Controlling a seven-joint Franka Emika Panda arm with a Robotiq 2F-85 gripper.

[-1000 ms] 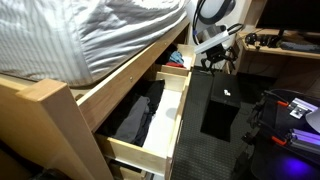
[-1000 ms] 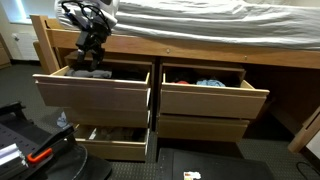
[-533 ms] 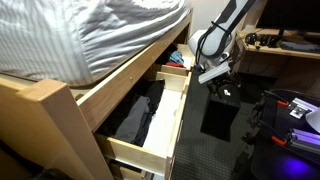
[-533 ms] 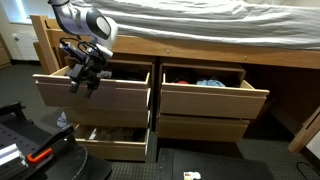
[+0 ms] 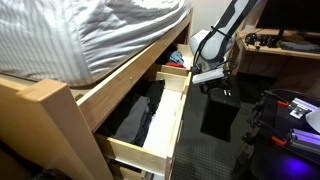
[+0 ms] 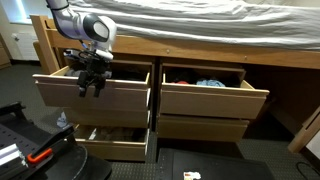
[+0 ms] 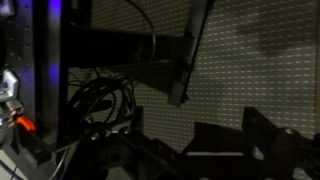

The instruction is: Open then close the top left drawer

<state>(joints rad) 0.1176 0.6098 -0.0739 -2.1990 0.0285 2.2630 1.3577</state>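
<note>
The top left drawer (image 6: 60,98) stands pulled well out from the bed (image 6: 200,47), just under the side rail, with the black clothing (image 5: 140,115) lying open to the room. Its plain front runs lengthways along the bed, so the board's long axis is level and parallel to the rail, and its travel is straight in and out under the mattress. From where I stand the opening looks done, and the closing push is what remains.

The jaws hang right in front of that board, on the room side, pointing downward, roughly at the height of its top edge and about midway along it. So the drawer lies bedward of the jaws, and a shove toward the bed should send it home. Whether they touch the wood I cannot tell, but they are apart; they seem to grip nothing. The arm (image 6: 85,25) reaches down from above the rail.
</note>
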